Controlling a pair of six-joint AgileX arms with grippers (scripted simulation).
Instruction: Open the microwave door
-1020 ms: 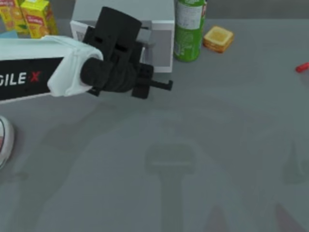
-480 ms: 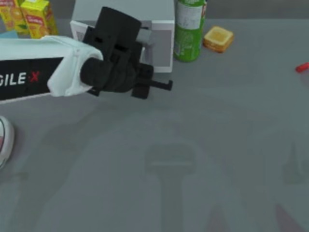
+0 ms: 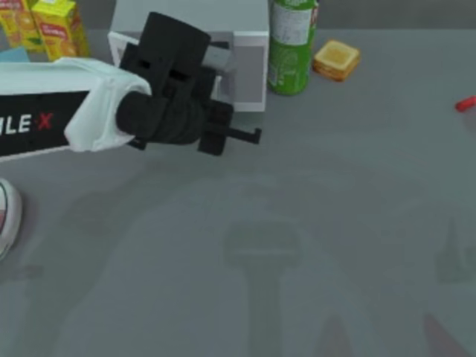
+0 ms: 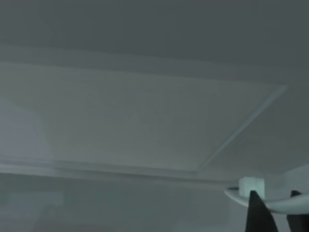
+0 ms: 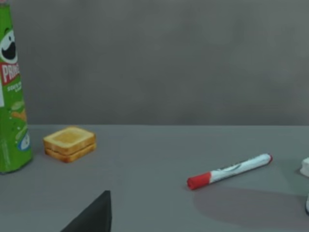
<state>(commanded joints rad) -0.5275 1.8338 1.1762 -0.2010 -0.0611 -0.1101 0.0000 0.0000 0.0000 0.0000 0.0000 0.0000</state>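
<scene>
Slippage was the risk: the left gripper (image 3: 216, 104) sat against the microwave door (image 3: 242, 71) at the table's far edge, apparently pinching its handle, though its closure could not be told. A loose hold could drag the microwave (image 3: 192, 22) into the green can (image 3: 291, 46).

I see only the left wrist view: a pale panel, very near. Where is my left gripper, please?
Observer: The top view shows the left gripper at the front of the microwave.
Operator: Does anything stand near it?
Observer: A green can stands just right of the microwave.
Operator: And the right arm?
Observer: It is absent from the top view. Its wrist camera faces a red-capped marker.
</scene>
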